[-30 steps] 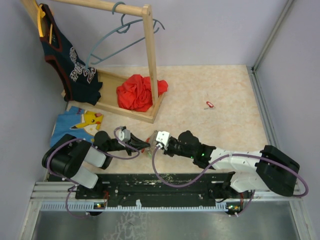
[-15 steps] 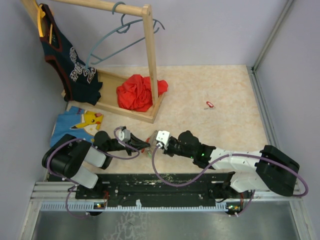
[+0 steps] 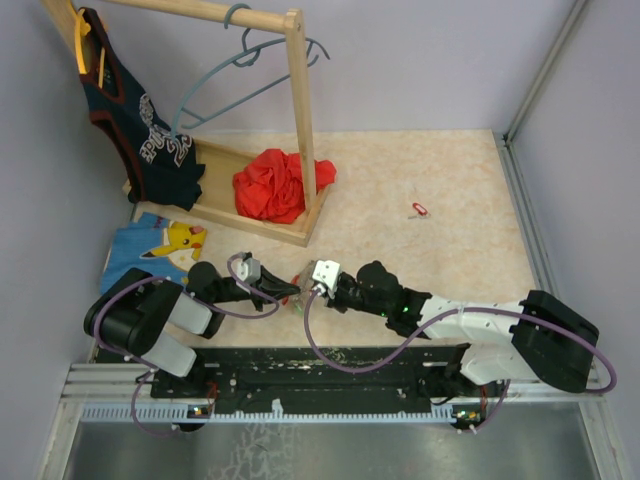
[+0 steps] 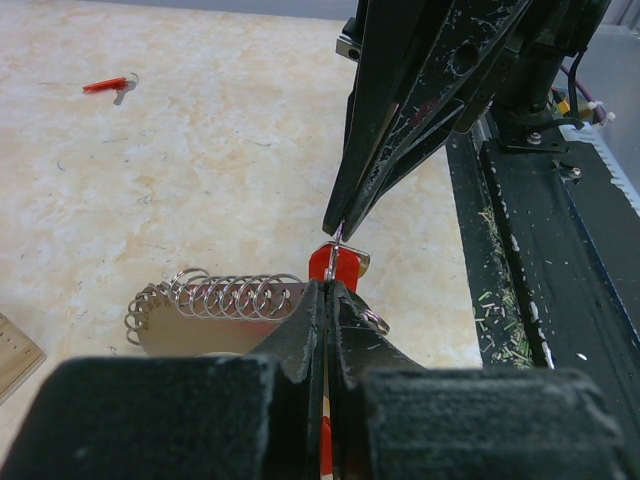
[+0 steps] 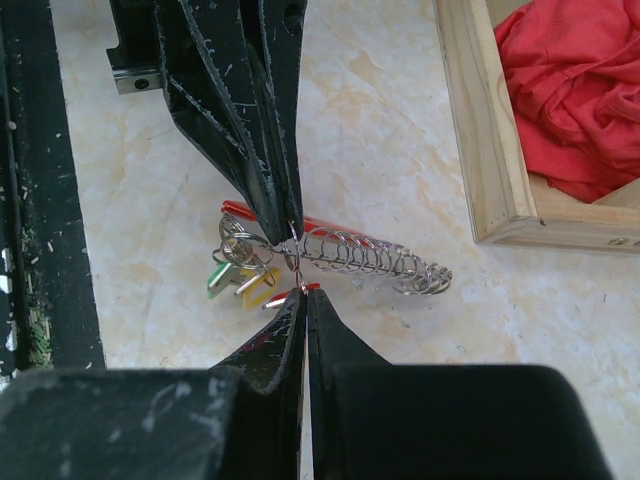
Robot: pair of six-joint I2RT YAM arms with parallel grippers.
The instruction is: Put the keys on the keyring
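The keyring [image 5: 372,256] is held up above the table between my two grippers, with several small split rings strung along it like a coil; it also shows in the left wrist view [image 4: 215,297]. A green key [image 5: 221,281] and a yellow key [image 5: 258,292] hang at its near end. My left gripper [image 4: 328,285] is shut on that end, tip to tip with my right gripper [image 5: 303,291]. My right gripper is shut on a red key [image 5: 285,296] by its small ring. Another red key [image 3: 418,209] lies alone at the far right. In the top view the left gripper [image 3: 288,290] and right gripper [image 3: 303,291] meet.
A wooden rack base [image 3: 262,228] holds a red cloth [image 3: 275,183] just beyond the grippers. A dark jersey [image 3: 140,120] and a grey-blue hanger [image 3: 240,75] hang from the rail. A Pikachu cloth [image 3: 160,245] lies at the left. The black base rail [image 4: 540,230] runs beside the arms.
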